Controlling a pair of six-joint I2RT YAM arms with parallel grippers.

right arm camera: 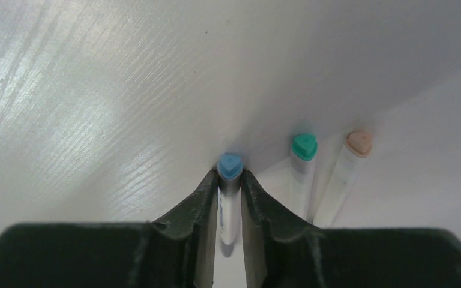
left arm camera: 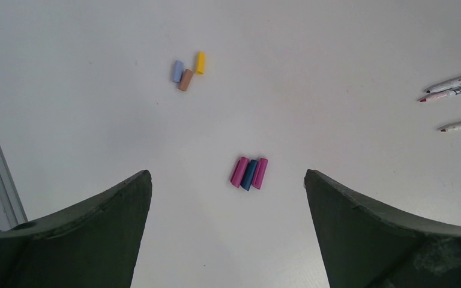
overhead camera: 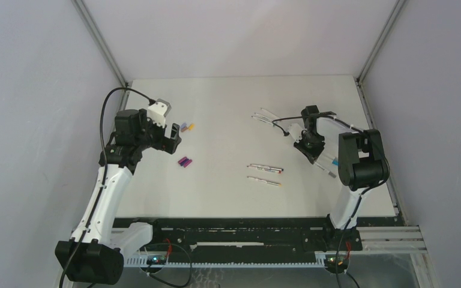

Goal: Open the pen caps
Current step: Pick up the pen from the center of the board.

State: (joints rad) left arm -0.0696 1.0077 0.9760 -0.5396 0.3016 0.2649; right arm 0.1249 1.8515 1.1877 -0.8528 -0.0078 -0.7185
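My right gripper is shut on a white pen with a blue end, low on the table at the right. Two more pens lie just beside it, one with a teal end and one with a peach end. My left gripper is open and empty, hovering above the table at the left. Loose pen caps lie in two clusters: two magenta and one blue, and light blue, brown and yellow farther off. Both clusters show in the top view.
Three uncapped pens lie mid-table. Three more pens lie farther back, partly under the right arm's cable. The table's right edge rail runs close to the right arm.
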